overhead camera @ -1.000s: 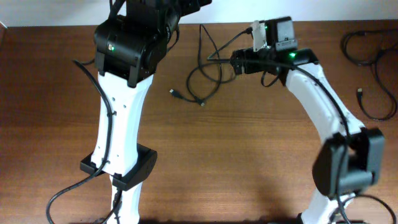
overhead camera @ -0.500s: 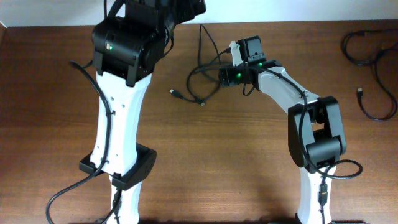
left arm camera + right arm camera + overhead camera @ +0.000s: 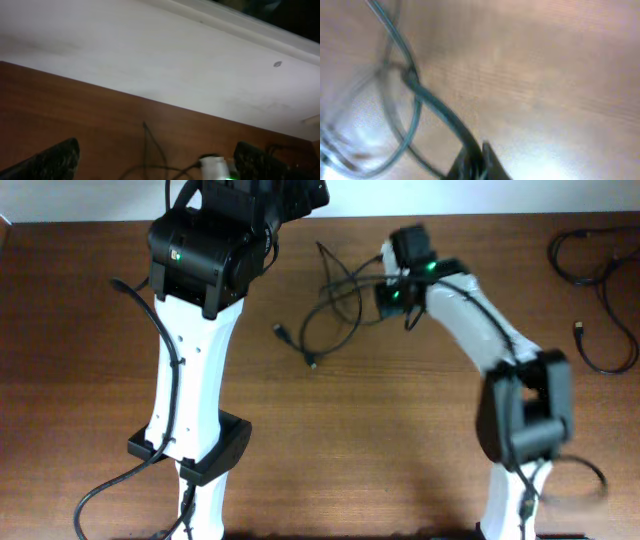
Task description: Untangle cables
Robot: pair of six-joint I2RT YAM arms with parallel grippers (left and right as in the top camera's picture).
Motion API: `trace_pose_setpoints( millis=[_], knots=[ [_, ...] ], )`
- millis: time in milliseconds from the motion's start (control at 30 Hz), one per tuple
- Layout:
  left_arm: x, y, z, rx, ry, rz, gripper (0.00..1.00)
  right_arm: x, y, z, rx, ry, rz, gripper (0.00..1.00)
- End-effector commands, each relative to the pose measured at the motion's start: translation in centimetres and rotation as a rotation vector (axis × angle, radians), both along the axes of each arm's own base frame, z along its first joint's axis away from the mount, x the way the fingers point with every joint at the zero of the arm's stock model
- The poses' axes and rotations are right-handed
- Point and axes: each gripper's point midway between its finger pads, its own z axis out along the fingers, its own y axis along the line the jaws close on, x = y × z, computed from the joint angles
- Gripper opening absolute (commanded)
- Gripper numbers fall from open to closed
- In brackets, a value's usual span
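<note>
Right gripper (image 3: 382, 298) grips one strand of the cables (image 3: 335, 302); their tangle trails from me toward lower left

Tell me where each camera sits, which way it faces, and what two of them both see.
Overhead: above the table, looking straight down at the cables; left arm and right arm show.
Left wrist: high, facing the table's far edge and a pale wall; own fingers at the bottom corners.
Right wrist: close over the table, blurred; own fingertips on a strand.
Shared: all three see the cables.
</note>
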Motion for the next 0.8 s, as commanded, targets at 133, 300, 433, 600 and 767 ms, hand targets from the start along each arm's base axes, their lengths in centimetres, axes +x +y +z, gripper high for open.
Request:
trace_pose_setpoints(
  millis=[133,300,433,600,767],
  knots=[
    [2.0,0.2,-4.4,0.087,0.099,0.034,0.99,-10.7,-5.3,36.9,0.161,-0.732,-0.13,0.04],
    [2.8,-0.2,-7.5,0.124,0.178,0.029,0.99,-6.5,-5.6,27.8,0.035,-0.512,-0.198,0.04],
    [2.8,-0.2,-7.5,0.123,0.177,0.029,0.99,-3.3,-3.7,19.5,-0.001,-0.315,-0.202,0.04],
    [3.1,0.0,-7.3,0.116,0.165,0.037,0.99,-3.9,-3.2,26.7,0.073,-0.501,-0.197,0.04],
    [3.4,-3.7,-8.1,0.005,0.195,-0.122,0.99,-6.2,-4.0,30.3,0.098,-0.562,-0.202,0.04]
  ],
)
